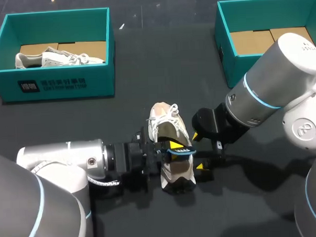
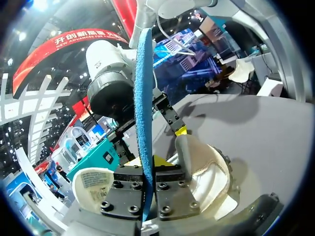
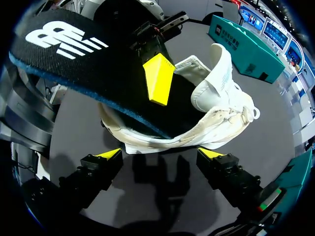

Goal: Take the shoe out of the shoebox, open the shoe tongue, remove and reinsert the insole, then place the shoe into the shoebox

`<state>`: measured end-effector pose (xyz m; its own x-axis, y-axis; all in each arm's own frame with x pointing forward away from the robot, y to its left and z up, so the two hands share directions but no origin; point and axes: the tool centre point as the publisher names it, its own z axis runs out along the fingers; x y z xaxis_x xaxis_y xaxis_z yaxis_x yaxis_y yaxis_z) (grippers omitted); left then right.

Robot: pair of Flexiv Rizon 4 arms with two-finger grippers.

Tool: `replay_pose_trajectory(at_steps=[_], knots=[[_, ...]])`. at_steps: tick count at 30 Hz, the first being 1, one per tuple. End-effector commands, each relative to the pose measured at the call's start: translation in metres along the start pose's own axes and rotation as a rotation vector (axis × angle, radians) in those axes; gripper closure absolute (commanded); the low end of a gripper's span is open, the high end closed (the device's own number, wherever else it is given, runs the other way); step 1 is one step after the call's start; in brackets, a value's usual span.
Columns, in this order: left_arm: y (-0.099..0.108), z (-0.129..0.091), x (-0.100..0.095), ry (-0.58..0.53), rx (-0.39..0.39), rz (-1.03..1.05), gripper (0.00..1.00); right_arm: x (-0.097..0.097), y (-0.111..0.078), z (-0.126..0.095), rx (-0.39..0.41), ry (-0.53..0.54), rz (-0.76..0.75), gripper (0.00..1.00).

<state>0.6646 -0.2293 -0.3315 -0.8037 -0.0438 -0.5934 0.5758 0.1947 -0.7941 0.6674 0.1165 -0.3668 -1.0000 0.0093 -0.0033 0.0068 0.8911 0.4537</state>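
The shoe point(image 1: 166, 129) lies on the table point(image 1: 145, 56) between my grippers — soft, light, best taken by its heel collar. My left gripper point(image 1: 175, 149) pinches the thin, floppy insole point(image 3: 74, 54) above the shoe's opening; my right gripper point(image 3: 161, 155) gapes empty beside the shoe. One shoebox point(image 1: 62, 83) and a second shoebox point(image 1: 225, 47) stand well beyond it — neither blocks me.

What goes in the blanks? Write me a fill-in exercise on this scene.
The left gripper is shut on the ____. The right gripper is ____. A white shoe lies in the ____ shoebox.
Missing: insole; open; left.
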Motion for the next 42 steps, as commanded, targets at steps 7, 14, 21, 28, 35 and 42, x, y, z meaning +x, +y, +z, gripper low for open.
replay_pose_trajectory(at_steps=[7, 14, 21, 28, 35, 42], knots=[[0.021, 0.005, -0.004, -0.019, -0.068, -0.007, 1.0, 0.001, 0.0, 0.001, 0.002, -0.003, 0.001, 0.0], [0.02, 0.002, -0.005, -0.022, -0.073, -0.032, 1.0, 0.001, 0.0, 0.001, 0.002, -0.003, 0.001, 0.0], [0.007, -0.004, -0.005, -0.017, -0.021, -0.076, 0.7, 0.001, 0.0, 0.001, 0.002, -0.003, 0.001, 0.0], [-0.011, -0.008, -0.006, -0.03, -0.004, -0.066, 0.71, 0.001, 0.0, 0.001, 0.002, -0.003, 0.001, 0.0], [-0.024, -0.008, -0.004, -0.015, 0.02, -0.048, 0.66, 0.001, 0.0, 0.001, 0.002, -0.003, 0.001, 0.0], [-0.022, 0.0, 0.0, 0.003, 0.012, -0.004, 1.0, 0.001, 0.0, 0.001, 0.002, -0.003, 0.001, 0.0]])
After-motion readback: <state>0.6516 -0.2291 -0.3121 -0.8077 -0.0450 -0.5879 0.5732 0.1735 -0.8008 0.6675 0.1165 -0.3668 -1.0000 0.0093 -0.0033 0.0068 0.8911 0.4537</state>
